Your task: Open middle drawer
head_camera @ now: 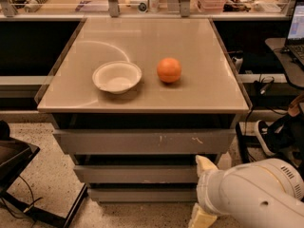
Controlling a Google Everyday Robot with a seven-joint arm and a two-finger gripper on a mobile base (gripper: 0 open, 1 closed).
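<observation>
one camera — high in front of cabinet [142, 37], tilted down | mid-close | hand [201, 192] lower right — nearest lens

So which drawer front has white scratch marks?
The top, widest front, directly under the tabletop; the two below look plain. The gripper is at the middle drawer's right end.

Cream-fingered gripper [199, 191] low by grey middle drawer [137, 174], white-scratched grey top drawer [142, 141], orange ball [169, 70], white bowl [117, 76], beige tabletop [190, 42]
</observation>
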